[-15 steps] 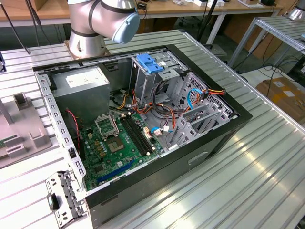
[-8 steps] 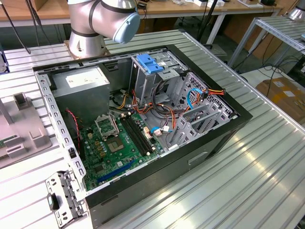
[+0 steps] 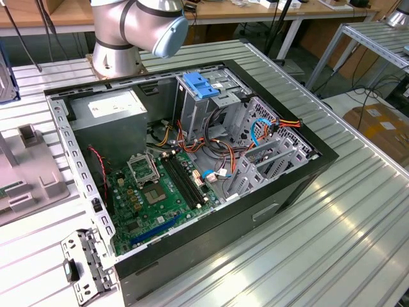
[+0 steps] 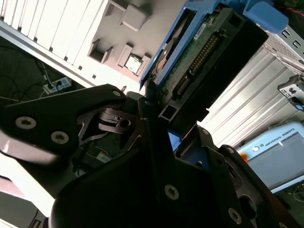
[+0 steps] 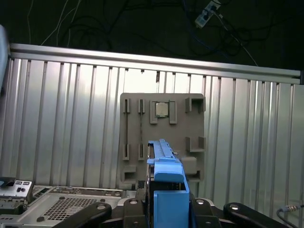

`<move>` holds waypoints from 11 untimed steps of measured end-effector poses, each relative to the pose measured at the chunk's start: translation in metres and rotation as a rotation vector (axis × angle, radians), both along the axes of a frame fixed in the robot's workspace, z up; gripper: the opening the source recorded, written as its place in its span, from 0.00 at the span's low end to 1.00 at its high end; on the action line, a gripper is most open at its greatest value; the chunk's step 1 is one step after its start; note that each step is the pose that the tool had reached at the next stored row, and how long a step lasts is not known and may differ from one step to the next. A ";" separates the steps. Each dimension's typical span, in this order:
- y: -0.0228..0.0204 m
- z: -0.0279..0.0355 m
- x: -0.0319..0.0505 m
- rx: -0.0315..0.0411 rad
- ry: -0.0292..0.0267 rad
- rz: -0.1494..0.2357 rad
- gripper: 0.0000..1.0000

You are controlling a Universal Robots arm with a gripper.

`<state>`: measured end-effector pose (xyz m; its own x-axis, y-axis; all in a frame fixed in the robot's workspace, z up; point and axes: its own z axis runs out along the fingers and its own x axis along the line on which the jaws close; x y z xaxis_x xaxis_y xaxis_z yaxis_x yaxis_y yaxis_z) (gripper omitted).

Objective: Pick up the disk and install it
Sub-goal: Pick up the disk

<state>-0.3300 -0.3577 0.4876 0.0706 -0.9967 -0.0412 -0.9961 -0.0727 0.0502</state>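
We see the gripper (image 5: 164, 211) pinching the disk (image 5: 164, 166) by one end, jaws pressed against its blue-railed sides (in the second wrist view the green circuit board and connector row face the camera). The disk's long axis runs straight out from the jaws, away from the wrist, pointing at the grey tray (image 5: 164, 137) on the ribbed table (image 5: 61, 123). We judge the disk is held clear of that tray, well apart from the open case (image 3: 281, 185), whose drive cage (image 3: 211, 105) stands at its far side.
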 end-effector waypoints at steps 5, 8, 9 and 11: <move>-0.0035 0.0000 0.0039 -0.0019 0.0001 0.000 0.37; -0.0057 -0.0001 0.0064 -0.0031 0.0001 0.000 0.37; -0.0064 -0.0001 0.0074 -0.0035 0.0001 0.000 0.37; -0.0079 -0.0002 0.0094 -0.0046 0.0001 0.000 0.37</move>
<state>-0.3205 -0.3655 0.4874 0.0706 -0.9968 -0.0366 -0.9961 -0.0724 0.0506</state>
